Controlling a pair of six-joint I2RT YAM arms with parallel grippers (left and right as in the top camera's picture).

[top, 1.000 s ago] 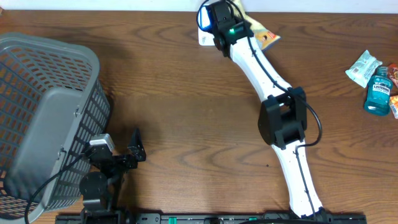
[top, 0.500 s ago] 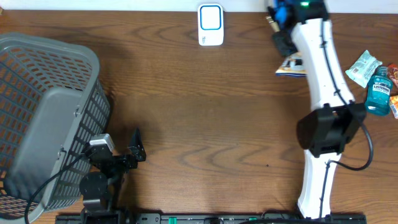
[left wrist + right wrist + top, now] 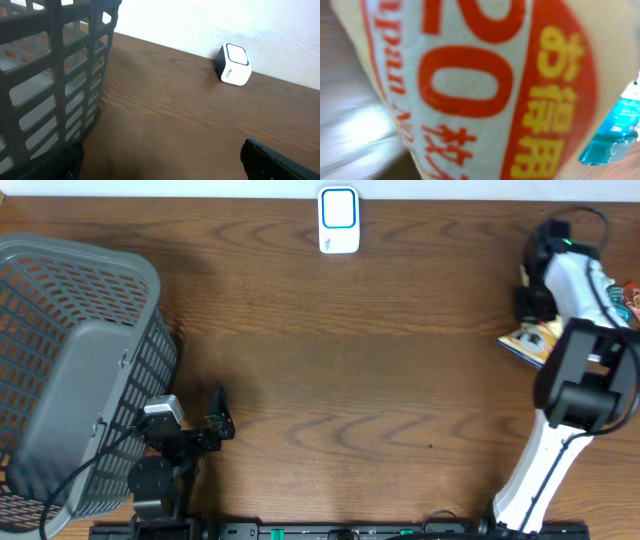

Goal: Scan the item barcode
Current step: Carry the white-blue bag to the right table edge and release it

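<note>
Packet (image 3: 527, 341) sits pinched in right end effector (image 3: 530, 318).

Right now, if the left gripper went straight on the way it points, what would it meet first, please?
Probably nothing but bare table: the open left gripper points between the basket on its left and the white scanner, which sits off to the right. Depth is hard to judge.
</note>
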